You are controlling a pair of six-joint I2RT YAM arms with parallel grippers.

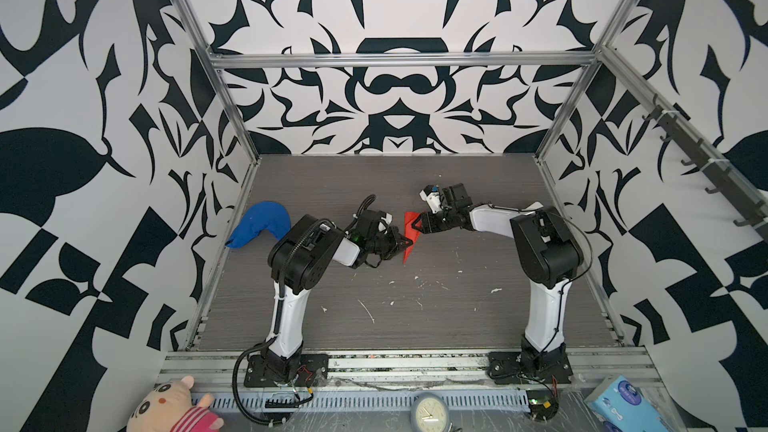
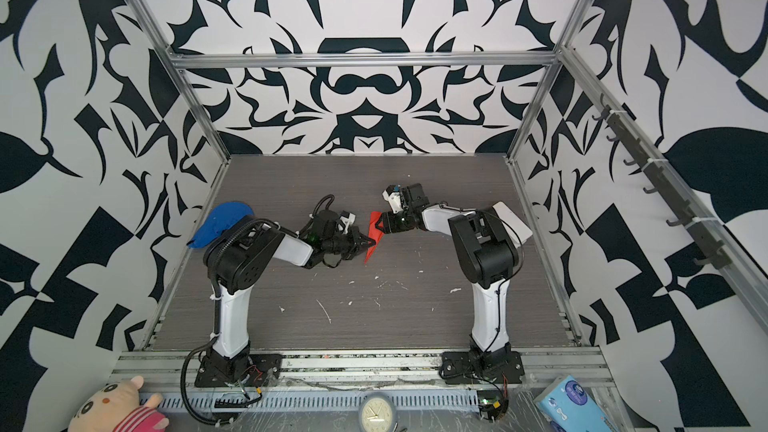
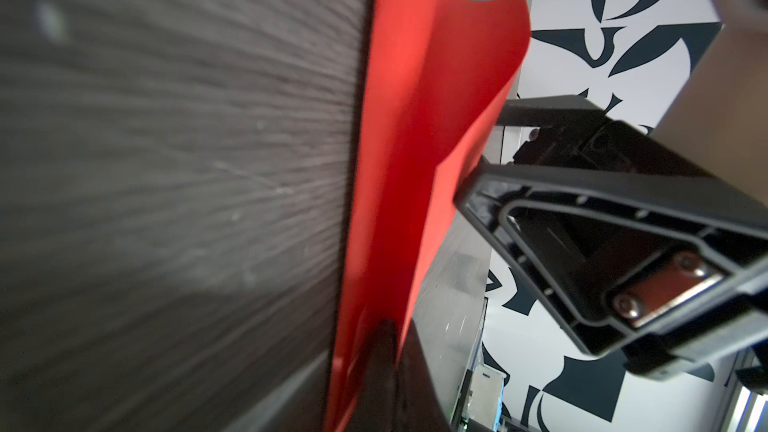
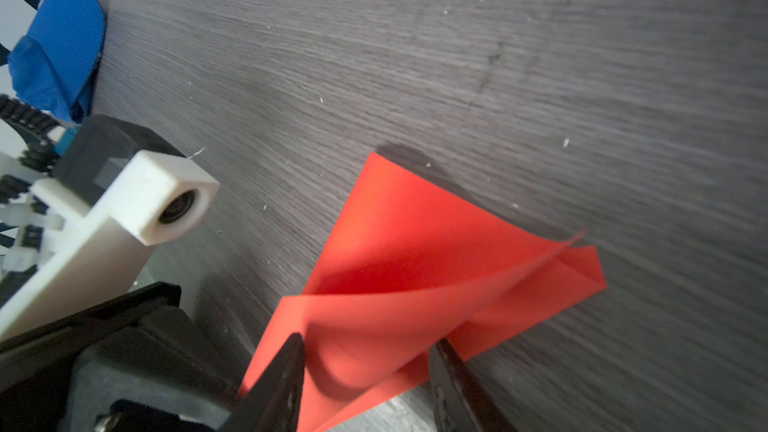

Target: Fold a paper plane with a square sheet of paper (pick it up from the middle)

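A partly folded sheet of bright red paper [image 1: 410, 221] lies near the middle of the dark grey wood-grain surface [image 1: 457, 317], between two black claws. The left claw [image 1: 408, 244] is pinched fully closed on the paper's edge. The right claw [image 4: 365, 347] reaches in from the opposite side. Its jaws stand apart with a raised, curling flap of the paper between them; I cannot tell whether they press it. A blue cloth lump [image 1: 259, 222] lies well apart, by the left wall.

The paper sheet [image 4: 415, 234] looks smooth and matt, the table [image 4: 457, 56] grainy grey wood.
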